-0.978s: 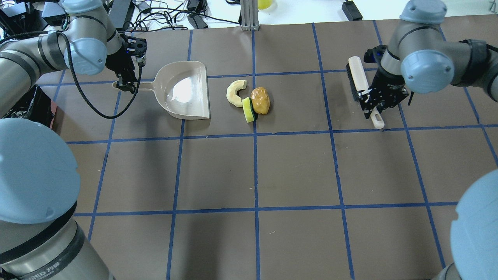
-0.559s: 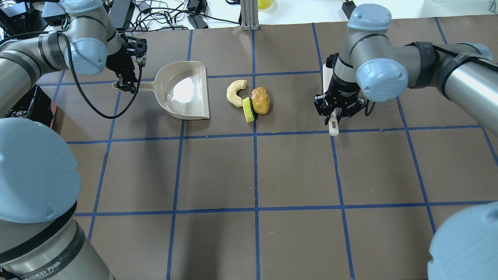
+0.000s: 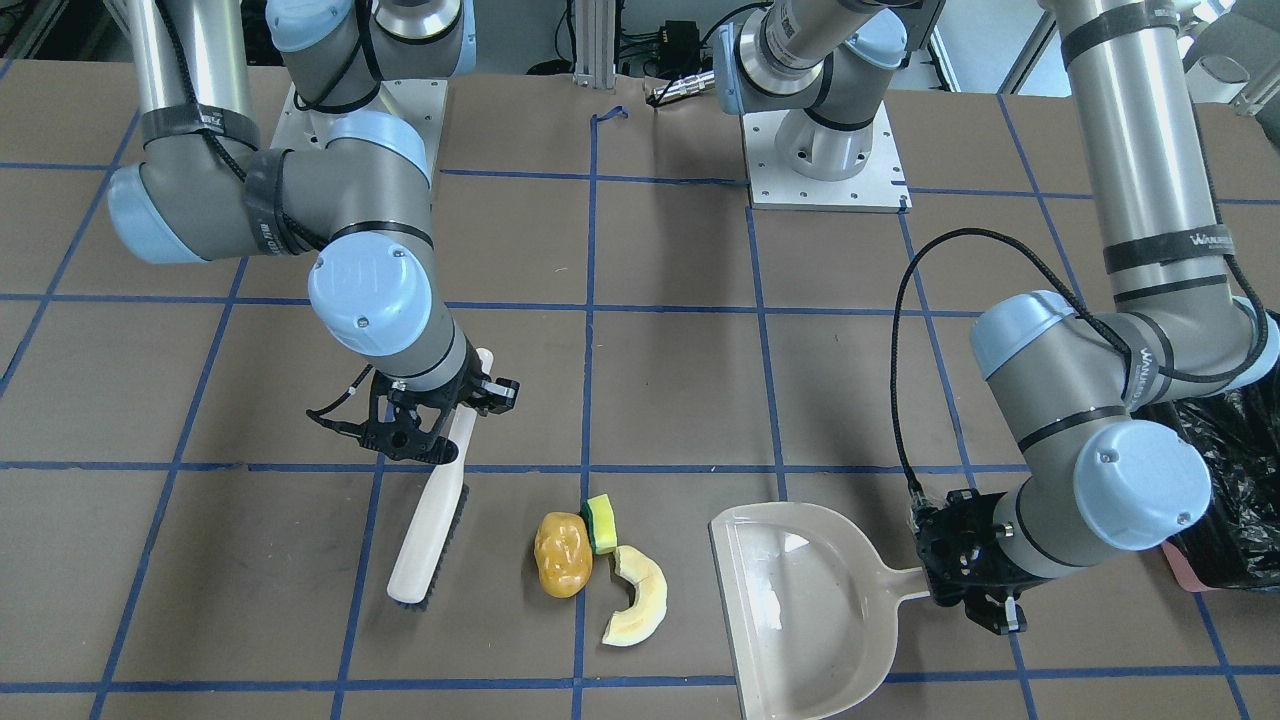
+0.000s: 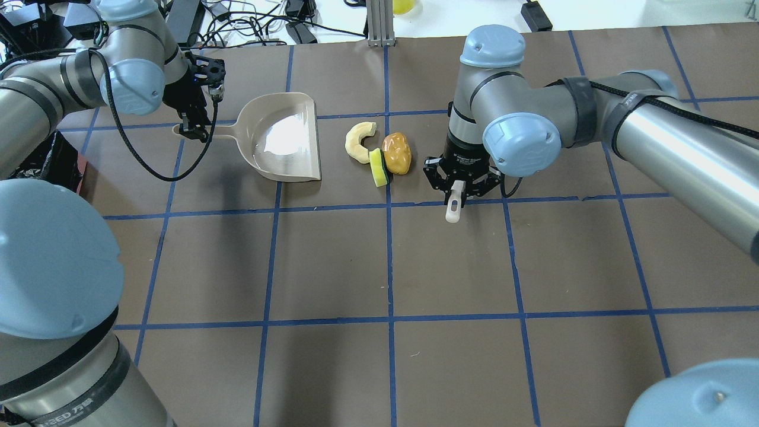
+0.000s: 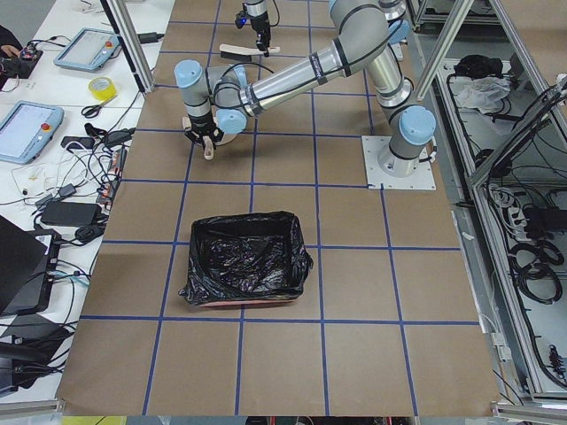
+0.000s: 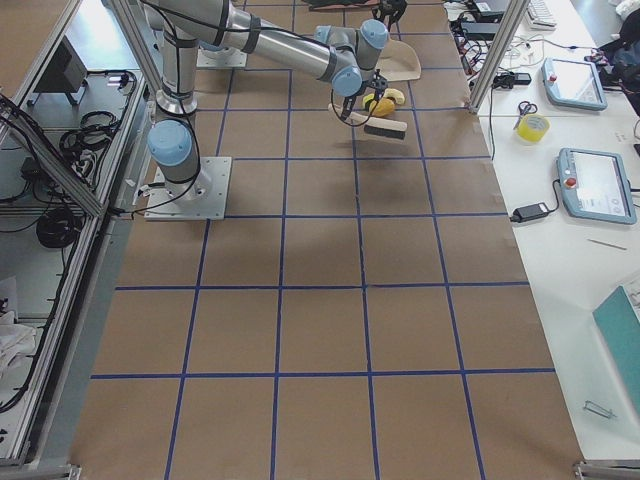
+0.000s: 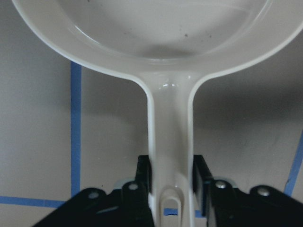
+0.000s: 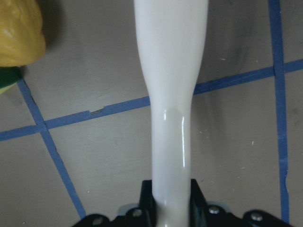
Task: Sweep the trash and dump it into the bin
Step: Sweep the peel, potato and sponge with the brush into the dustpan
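The trash lies together on the table: an orange-brown potato lump (image 4: 396, 153), a yellow-and-green sponge (image 4: 379, 167) and a pale crescent slice (image 4: 359, 141). My left gripper (image 4: 193, 127) is shut on the handle of the beige dustpan (image 4: 283, 145), whose open edge faces the trash. My right gripper (image 4: 459, 184) is shut on the handle of a white brush (image 3: 432, 525), just right of the potato in the overhead view. In the front view the brush slants down with its bristles near the table. The black-lined bin (image 5: 244, 257) stands on my left, beyond the dustpan.
The table is brown with blue tape lines. Cables and power bricks (image 4: 249, 24) lie past its far edge, beside a metal post (image 4: 379, 24). The bin also shows at the front view's right edge (image 3: 1225, 480), close to my left arm's elbow.
My right arm has swung left with the brush, from the table's right side to just beside the potato. The left arm, dustpan and trash have not moved.
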